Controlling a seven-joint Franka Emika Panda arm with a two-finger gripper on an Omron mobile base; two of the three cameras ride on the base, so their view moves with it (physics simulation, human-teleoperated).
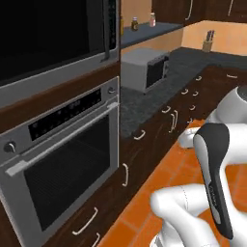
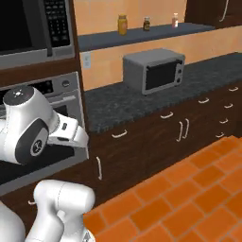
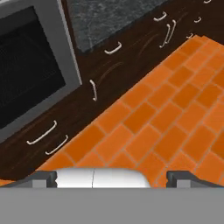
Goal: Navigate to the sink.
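Sink's place can't be told from these views, likely further along the speckled dark stone counter (image 2: 118,106). Fixed, rigid basin: nothing to grasp, just drive up. Boxy steel toaster oven (image 2: 154,70) sits on that counter; wall oven (image 1: 62,159) at its left end. Gripper (image 3: 112,177) fingers apart, empty.

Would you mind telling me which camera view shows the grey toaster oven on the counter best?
The right base view: the toaster oven faces the camera, door and knobs visible. The left base view shows it smaller and from its side.
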